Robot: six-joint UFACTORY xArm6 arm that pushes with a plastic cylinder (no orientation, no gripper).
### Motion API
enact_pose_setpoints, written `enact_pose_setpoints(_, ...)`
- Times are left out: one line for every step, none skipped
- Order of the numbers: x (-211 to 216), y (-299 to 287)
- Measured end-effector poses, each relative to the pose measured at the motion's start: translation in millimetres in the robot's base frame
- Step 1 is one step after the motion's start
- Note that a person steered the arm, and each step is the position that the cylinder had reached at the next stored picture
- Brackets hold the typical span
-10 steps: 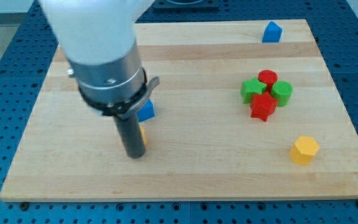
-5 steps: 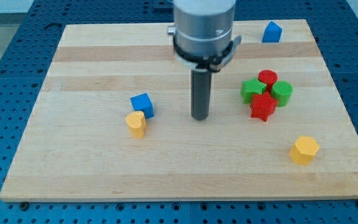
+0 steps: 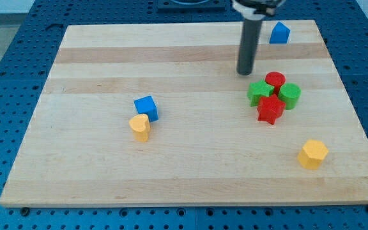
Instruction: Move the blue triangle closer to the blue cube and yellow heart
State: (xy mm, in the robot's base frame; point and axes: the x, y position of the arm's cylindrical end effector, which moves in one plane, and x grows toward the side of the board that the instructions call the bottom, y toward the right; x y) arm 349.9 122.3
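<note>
The blue triangle (image 3: 278, 32) sits near the view's top right corner of the wooden board (image 3: 107, 57). The blue cube (image 3: 146, 107) and the yellow heart (image 3: 140, 126) touch each other left of the board's middle. My tip (image 3: 245, 72) is on the board below and left of the blue triangle, apart from it, and far to the right of the cube and heart.
A cluster lies just below and right of my tip: a green star (image 3: 257, 93), a red cylinder (image 3: 275, 80), a green cylinder (image 3: 290, 95) and a red star (image 3: 270, 110). A yellow hexagon (image 3: 313, 154) sits at the lower right.
My tip has moved from beside the blue cube and yellow heart across the board toward the view's top right, closer to the blue triangle. The yellow heart has moved a little, up against the blue cube; no other block has moved.
</note>
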Motion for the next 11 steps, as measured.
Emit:
enact_pose_setpoints(-11, 41)
enact_pose_setpoints(-51, 112)
enact_pose_setpoints(-96, 175)
enact_pose_setpoints(-118, 152)
enact_pose_setpoints(-110, 96)
enact_pose_setpoints(-73, 47)
enact_pose_setpoints(-63, 8)
enact_pose_setpoints(-91, 36)
enact_pose_setpoints(-122, 52)
enact_pose_setpoints(-97, -2)
enact_pose_setpoints(-55, -34)
